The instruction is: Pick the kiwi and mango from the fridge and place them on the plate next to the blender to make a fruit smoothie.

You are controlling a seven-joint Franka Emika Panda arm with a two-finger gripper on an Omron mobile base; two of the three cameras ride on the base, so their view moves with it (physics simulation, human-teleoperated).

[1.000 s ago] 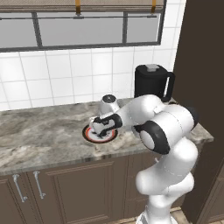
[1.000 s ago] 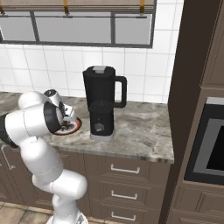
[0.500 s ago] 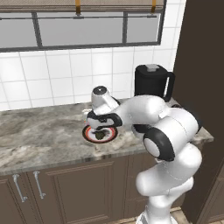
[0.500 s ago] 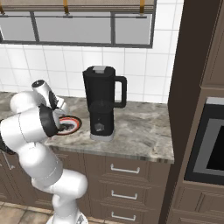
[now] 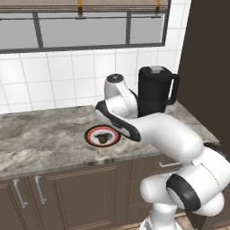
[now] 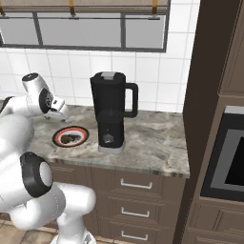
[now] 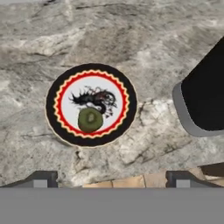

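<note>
The kiwi [image 7: 90, 120], an olive-brown oval, lies on the lower part of the plate's dark patterned centre. The red-rimmed plate [image 7: 52, 105] sits on the marble counter just left of the black blender [image 7: 205, 96]. My gripper [image 7: 111, 179] hangs open above the plate's near edge, well clear of the fruit, with nothing between its fingertips [image 7: 43, 177]. From the right base view, the plate [image 6: 58, 138] with the kiwi [image 6: 71, 138] lies beside the blender [image 6: 110, 112], below my gripper [image 6: 61, 110]. The mango and the fridge are out of view.
The marble counter [image 5: 40, 143] runs left of the plate, with a tiled wall and window behind. A tall dark cabinet [image 6: 205, 95] closes off the counter's right end, with an oven front [image 6: 228, 152] beyond. Drawers and doors line the front below.
My gripper has opened and let go of the kiwi, which now rests on the plate. The hand has lifted up and back from the plate.
</note>
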